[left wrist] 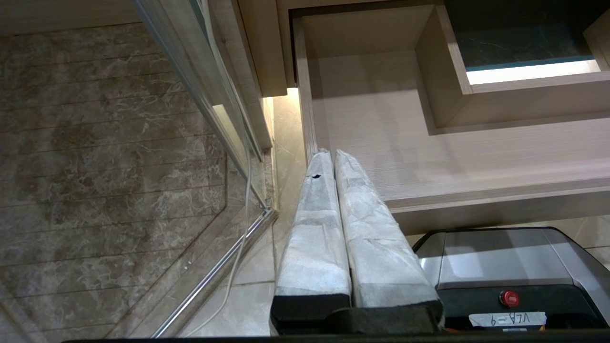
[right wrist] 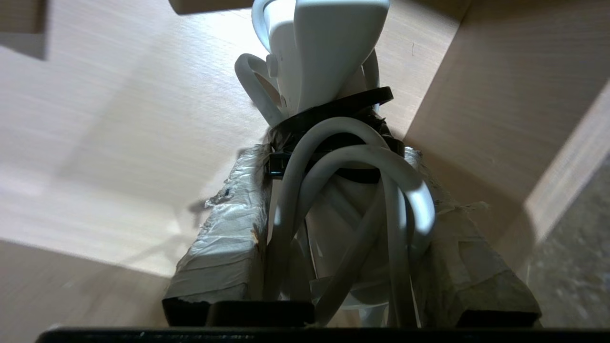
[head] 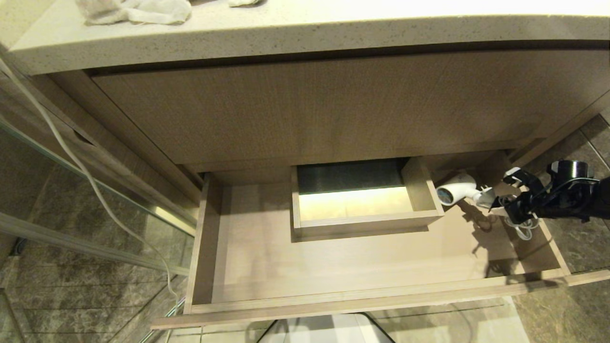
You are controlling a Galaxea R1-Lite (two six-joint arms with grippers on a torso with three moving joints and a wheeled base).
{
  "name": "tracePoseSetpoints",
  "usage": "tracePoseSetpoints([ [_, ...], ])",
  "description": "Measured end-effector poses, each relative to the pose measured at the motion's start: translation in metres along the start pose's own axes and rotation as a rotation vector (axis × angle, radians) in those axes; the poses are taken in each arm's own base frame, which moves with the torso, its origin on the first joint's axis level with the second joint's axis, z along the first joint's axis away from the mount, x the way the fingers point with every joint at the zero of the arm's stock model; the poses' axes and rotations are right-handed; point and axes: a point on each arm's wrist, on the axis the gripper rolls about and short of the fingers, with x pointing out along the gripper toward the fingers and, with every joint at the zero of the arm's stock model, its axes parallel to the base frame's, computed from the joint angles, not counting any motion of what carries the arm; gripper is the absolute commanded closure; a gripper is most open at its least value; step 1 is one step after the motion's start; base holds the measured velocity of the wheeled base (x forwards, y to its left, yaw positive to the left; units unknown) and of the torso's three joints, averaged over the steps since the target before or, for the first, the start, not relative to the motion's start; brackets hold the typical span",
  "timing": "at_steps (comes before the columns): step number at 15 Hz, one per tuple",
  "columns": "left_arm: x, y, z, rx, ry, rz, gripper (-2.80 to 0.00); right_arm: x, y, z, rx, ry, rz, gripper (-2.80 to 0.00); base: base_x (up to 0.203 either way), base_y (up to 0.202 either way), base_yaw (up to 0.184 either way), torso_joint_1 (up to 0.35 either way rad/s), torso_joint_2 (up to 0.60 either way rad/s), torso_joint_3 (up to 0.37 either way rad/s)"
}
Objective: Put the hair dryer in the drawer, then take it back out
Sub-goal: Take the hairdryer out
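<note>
A wide, shallow wood-grain drawer (head: 248,267) stands pulled out beneath a pale speckled tabletop (head: 305,33), filling the middle and lower part of the head view, with a boxed rectangular cut-out (head: 362,220) raised in its floor just above centre. At the right of the frame, the small white hair dryer (head: 458,189) sits over the drawer's right rear corner, its round dark grille facing left, just beside the cut-out's right wall. The right claw (head: 495,202) reaches in from the right edge and is closed partway on the dryer's handle; in the right wrist view its two padded fingers (right wrist: 224,247) sit on either side of the handle, with the pale bundled cord (right wrist: 362,190) looped between them and bound by a dark strap. Whether the dryer rests on the drawer floor or hangs just above it cannot be told. The left claw (left wrist: 333,159) shows only in its own wrist view, its wrapped fingers pressed together and empty, near the drawer's left front corner. The dryer looks light and rigid, with smooth plastic that could slip; the narrow handle, where the grip is now, seems the soundest place to hold, though the loose cord loops may snag on the drawer wall. A crumpled pale cloth (head: 138,10) lies on the tabletop at the upper left.
</note>
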Motion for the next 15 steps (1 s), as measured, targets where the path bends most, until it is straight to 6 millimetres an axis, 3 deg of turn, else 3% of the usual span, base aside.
tracePoseSetpoints([
  [6,0.000,0.000,0.000,0.000,0.000,0.000,0.00,-0.039,0.005,0.018,-0.007,-0.009,-0.014,0.00,0.000,0.000,0.000,0.000,0.00,0.000],
  [11,0.000,0.000,0.000,0.000,0.000,0.000,0.00,-0.093,0.016,0.037,0.000,-0.001,-0.012,0.00,0.000,0.000,0.000,0.000,0.00,0.000],
  [15,0.000,0.000,0.000,0.000,0.000,0.000,0.00,-0.142,0.035,0.044,0.013,0.018,0.003,0.00,0.000,0.000,0.000,0.000,0.00,0.000],
])
